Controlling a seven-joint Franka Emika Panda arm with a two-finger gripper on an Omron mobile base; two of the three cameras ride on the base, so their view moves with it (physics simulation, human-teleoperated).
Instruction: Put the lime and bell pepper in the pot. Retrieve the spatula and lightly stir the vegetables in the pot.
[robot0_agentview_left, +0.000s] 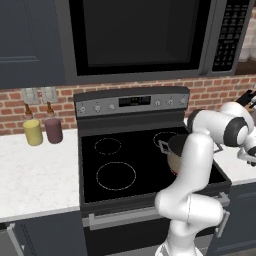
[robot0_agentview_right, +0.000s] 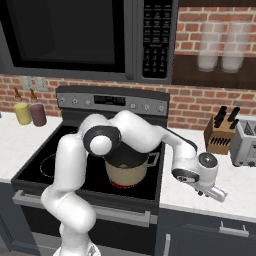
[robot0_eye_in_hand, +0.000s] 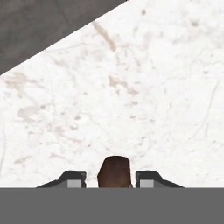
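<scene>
The pot (robot0_agentview_right: 127, 170), tan-beige with a dark inside and a red bottom rim, stands on the front right burner of the black stove (robot0_agentview_left: 115, 165), partly behind the white arm; its grey loop handle (robot0_agentview_right: 152, 159) points toward the white marble desk (robot0_agentview_right: 235, 192) on the stove's right; a microwave (robot0_agentview_left: 140, 35) hangs above the stove against the brick wall; a toaster (robot0_agentview_right: 245, 142) and a wooden knife block (robot0_agentview_right: 220, 132) stand at the back of that right desk; a yellow jar (robot0_agentview_left: 33, 131) and a maroon jar (robot0_agentview_left: 53, 129) stand together on the left desk near the wall; the hand (robot0_eye_in_hand: 114, 178) hangs low over the right desk, near the desk's front edge; the spatula (robot0_eye_in_hand: 114, 173) shows as a dark reddish-brown handle end between the two finger tips, which stand narrowly apart at either side of it; whether they press it cannot be told.
</scene>
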